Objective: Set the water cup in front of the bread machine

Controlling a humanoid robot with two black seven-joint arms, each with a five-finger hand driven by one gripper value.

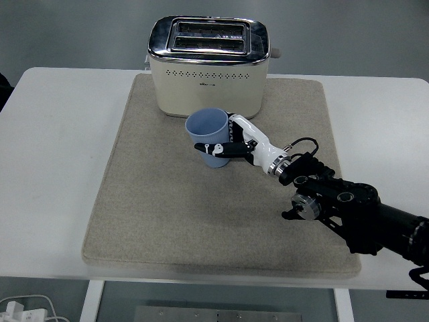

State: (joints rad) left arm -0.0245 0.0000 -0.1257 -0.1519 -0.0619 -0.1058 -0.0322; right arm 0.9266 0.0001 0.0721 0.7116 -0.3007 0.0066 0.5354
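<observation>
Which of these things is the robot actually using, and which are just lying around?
In use:
- blue cup, held upright by the right hand
- toaster, just behind the cup

Not part of the job:
- beige mat under both, on the white table
- white plug and cable on the floor, bottom left

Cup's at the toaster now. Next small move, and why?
Probably open the fingers and let go. The right hand grips the blue cup, which stands upright on the mat just in front of the toaster, so placement looks done.
</observation>
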